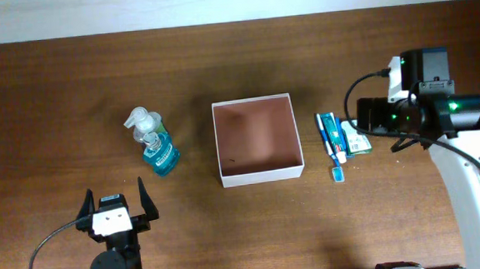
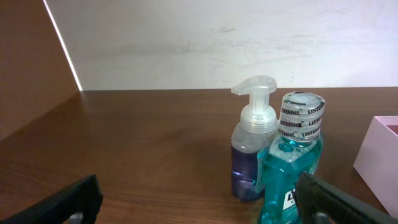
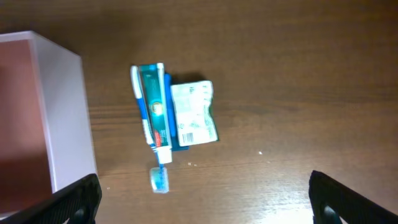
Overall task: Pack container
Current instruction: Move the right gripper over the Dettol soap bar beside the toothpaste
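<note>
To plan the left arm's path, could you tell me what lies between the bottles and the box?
Nothing: in the overhead view, only bare table separates the bottles from the box.

Lab-like robot workbench — wooden table (image 1: 54,104), bare white wall (image 2: 186,43), cabled robot arm (image 1: 470,179)

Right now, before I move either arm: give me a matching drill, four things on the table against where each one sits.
Things:
1. container
2. mouthwash bottle
3. toothpaste tube
4. left gripper

Places:
A. right of the box
B. left of the box
C. middle of the table
D. near the front edge, open, holding nothing

Pairs: 1-C, 2-B, 3-A, 4-D
</note>
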You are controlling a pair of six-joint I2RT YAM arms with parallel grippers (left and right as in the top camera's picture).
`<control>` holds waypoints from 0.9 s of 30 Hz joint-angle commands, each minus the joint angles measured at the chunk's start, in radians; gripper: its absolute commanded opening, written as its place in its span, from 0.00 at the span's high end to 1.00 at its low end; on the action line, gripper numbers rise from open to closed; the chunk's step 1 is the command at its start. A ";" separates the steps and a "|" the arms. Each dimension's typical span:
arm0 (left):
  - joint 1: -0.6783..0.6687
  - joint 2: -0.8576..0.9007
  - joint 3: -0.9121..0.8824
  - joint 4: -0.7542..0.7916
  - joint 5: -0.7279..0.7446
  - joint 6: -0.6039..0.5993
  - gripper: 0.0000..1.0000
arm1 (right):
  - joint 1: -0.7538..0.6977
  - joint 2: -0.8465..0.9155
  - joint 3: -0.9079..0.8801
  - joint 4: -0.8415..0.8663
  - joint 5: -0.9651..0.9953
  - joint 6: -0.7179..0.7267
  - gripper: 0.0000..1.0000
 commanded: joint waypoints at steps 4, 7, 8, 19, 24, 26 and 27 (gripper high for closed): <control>-0.005 -0.008 -0.006 0.001 0.010 0.016 0.01 | -0.011 0.010 0.022 -0.004 -0.009 -0.144 0.02; -0.005 -0.008 -0.006 0.001 0.010 0.016 0.01 | -0.010 0.040 0.022 -0.018 -0.018 -0.179 0.02; -0.005 -0.008 -0.006 0.001 0.010 0.016 0.01 | -0.010 0.058 0.022 -0.026 -0.035 -0.179 0.06; -0.005 -0.008 -0.006 0.001 0.010 0.016 0.01 | -0.010 0.283 0.022 0.045 -0.051 -0.182 0.27; -0.005 -0.008 -0.006 0.001 0.010 0.016 0.01 | -0.011 0.357 0.022 0.110 -0.051 -0.169 0.32; -0.005 -0.008 -0.006 0.001 0.010 0.016 0.01 | -0.010 0.369 0.022 0.118 -0.051 -0.143 0.33; -0.005 -0.008 -0.006 0.001 0.010 0.016 0.01 | -0.011 0.383 0.022 0.124 -0.051 -0.109 0.34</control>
